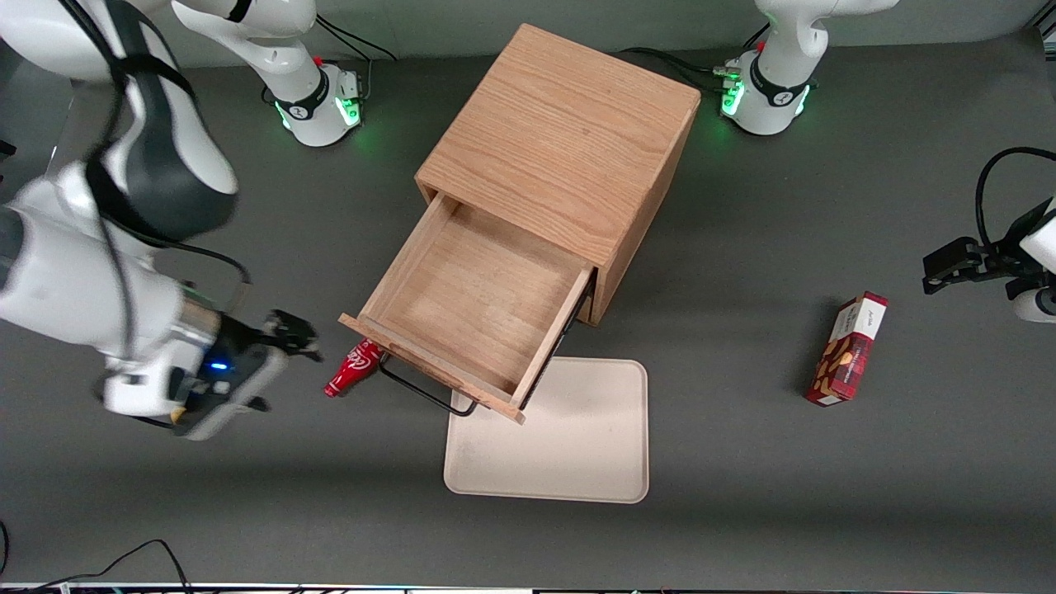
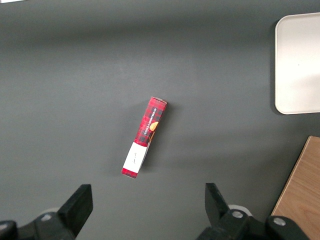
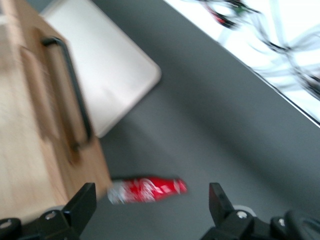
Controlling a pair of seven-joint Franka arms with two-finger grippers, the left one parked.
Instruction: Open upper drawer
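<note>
The upper drawer (image 1: 474,309) is seen pulled well out of the cabinet (image 1: 561,157), its shallow light-wood inside bare and its black handle (image 1: 425,389) hanging over the tray (image 1: 569,445). The gripper (image 1: 301,334) is held apart from the drawer, toward the working arm's end of the table, with the forearm slanting down to it; its fingers (image 3: 80,205) are spread wide and grip nothing. A red bottle (image 1: 353,368) is laid on the table between gripper and drawer front. A red box (image 1: 848,349) is lying toward the parked arm's end.
</note>
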